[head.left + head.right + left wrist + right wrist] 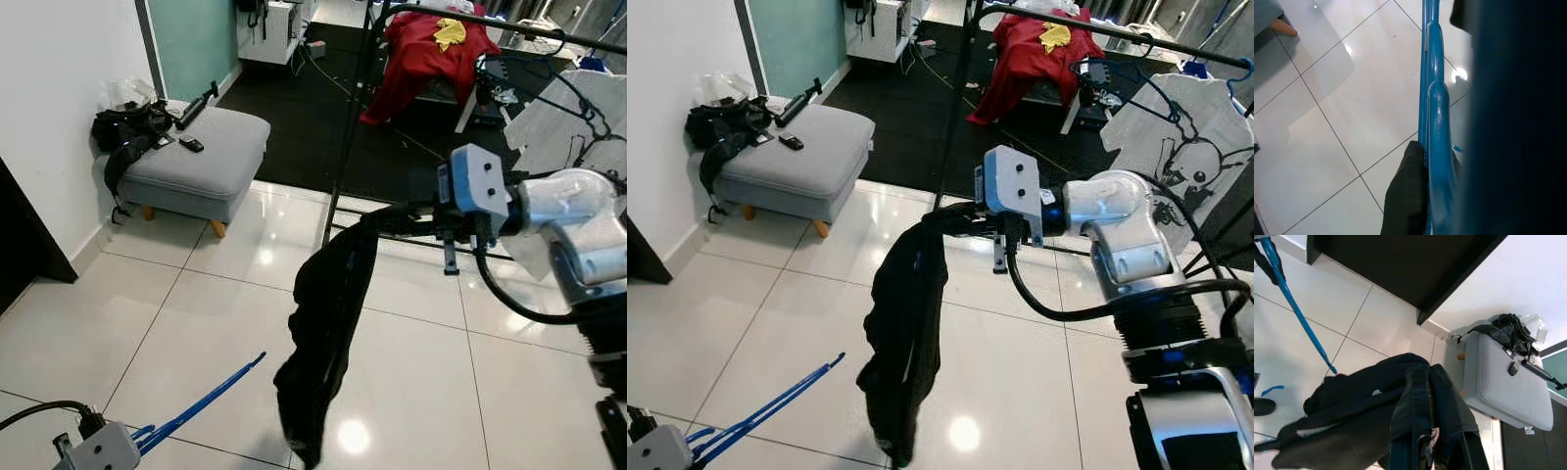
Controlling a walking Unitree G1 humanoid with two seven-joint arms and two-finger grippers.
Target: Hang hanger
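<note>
While the right arm reaches out level at mid-frame in the left eye view, its right claw [384, 221] is buried in a black garment [323, 333] that droops toward the tiled floor [196, 323]; finger state cannot be told here. Low left, the left claw [147, 436] holds a blue hanger [201, 401], its far end cut off by nothing, its near end hidden behind the wrist housing.

Right eye view: a black clothes rail [1087, 27] crosses the top; a white shirt [1176, 127] hangs at right, partly cropped. Grey ottoman [794, 157] stands by the wall.

Left wrist view: fingers [1408, 196] clamped on the hanger; right half dark, unreadable.

Right wrist view: fingers [1413, 406] pinch the garment folds.
</note>
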